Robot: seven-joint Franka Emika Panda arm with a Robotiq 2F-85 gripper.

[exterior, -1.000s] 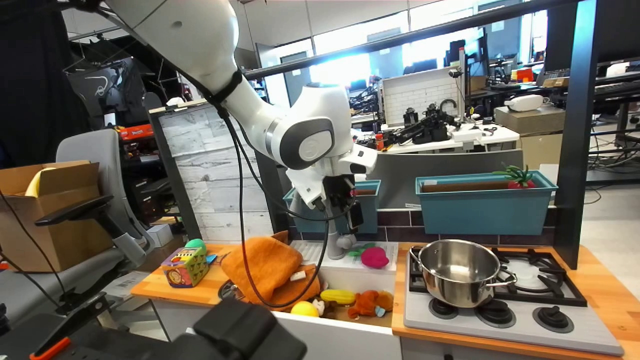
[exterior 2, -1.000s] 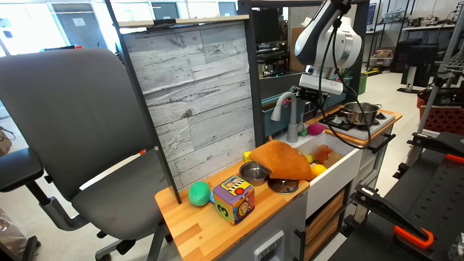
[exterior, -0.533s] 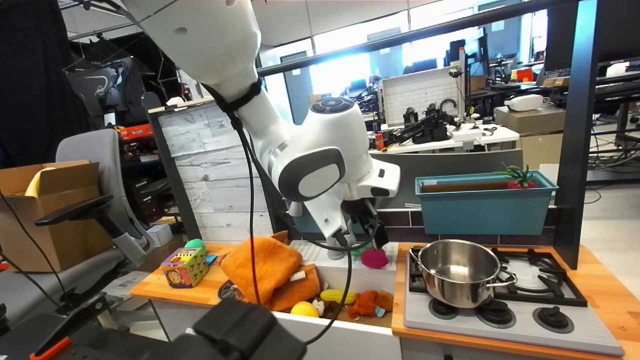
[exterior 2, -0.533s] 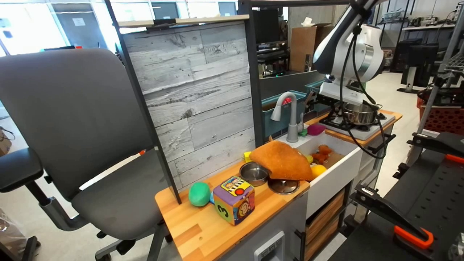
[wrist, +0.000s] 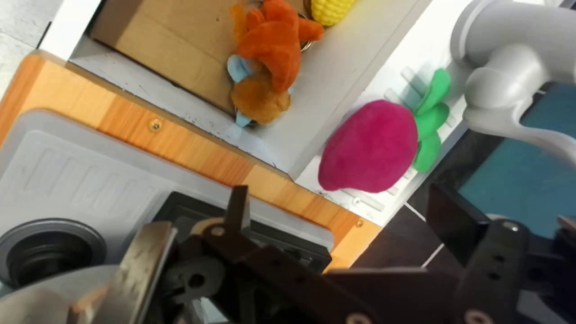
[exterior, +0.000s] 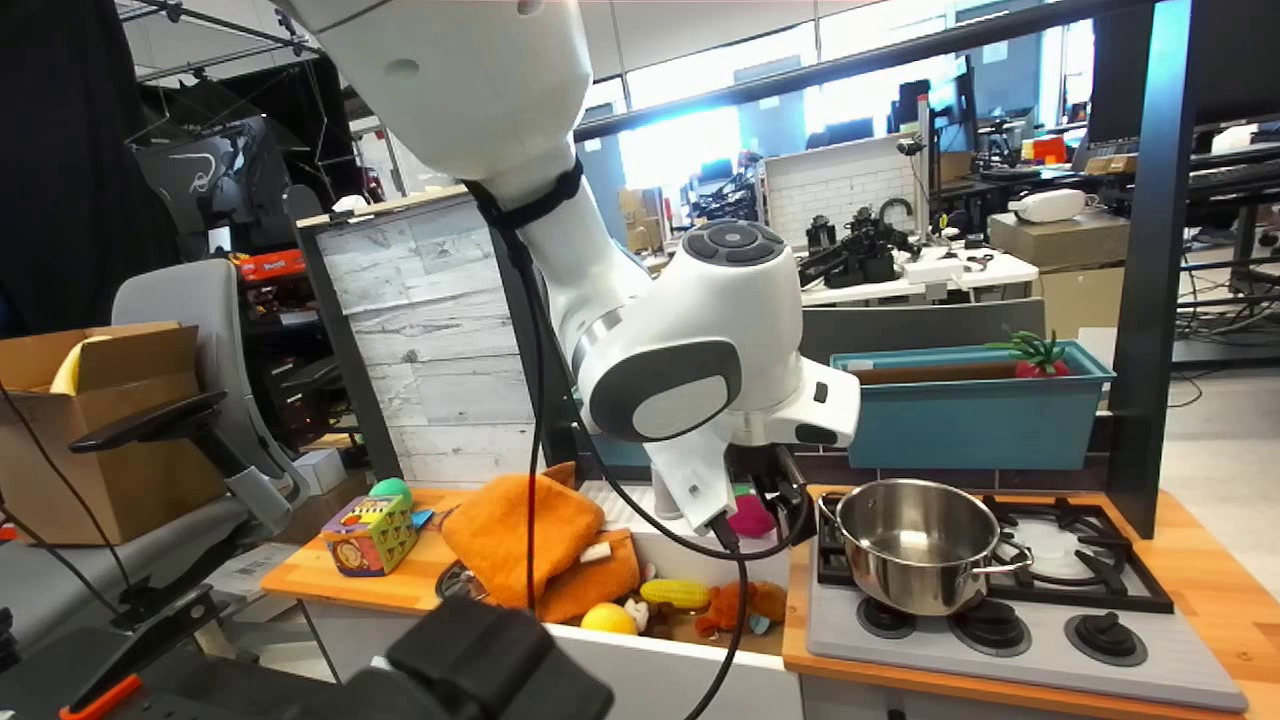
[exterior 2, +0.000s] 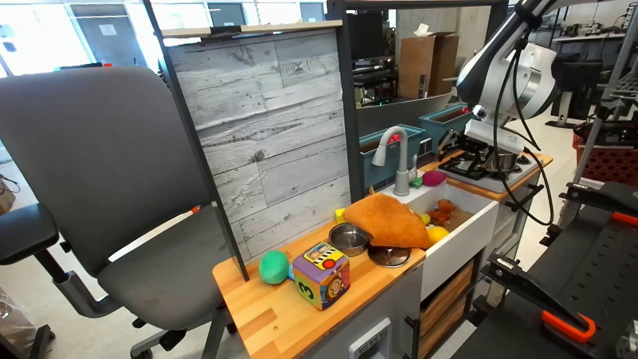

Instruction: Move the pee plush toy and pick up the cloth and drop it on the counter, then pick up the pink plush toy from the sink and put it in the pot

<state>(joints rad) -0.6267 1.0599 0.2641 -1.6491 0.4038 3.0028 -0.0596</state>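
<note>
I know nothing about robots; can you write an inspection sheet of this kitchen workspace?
Surface: wooden counter beside a white sink.
Job's things: orange cloth across counter and sink; pink toy on the sink's ledge; green toy on the counter; pot on stove.
Clutter: picture cube, metal bowl and lid on the counter; orange toy and toy corn in the sink.
Gripper: open, holding nothing.
Cables: black cable looping below the robot arm.
Surroundings: office chair nearby, planter behind the stove.

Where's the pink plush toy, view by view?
In an exterior view: pink plush toy, low, right of centre, partly hidden.
In an exterior view: pink plush toy, right of centre, mid-height.
Wrist view: pink plush toy, right of centre.
Shared landmark: orange toy, below it in both exterior views, above-left in wrist view.
</note>
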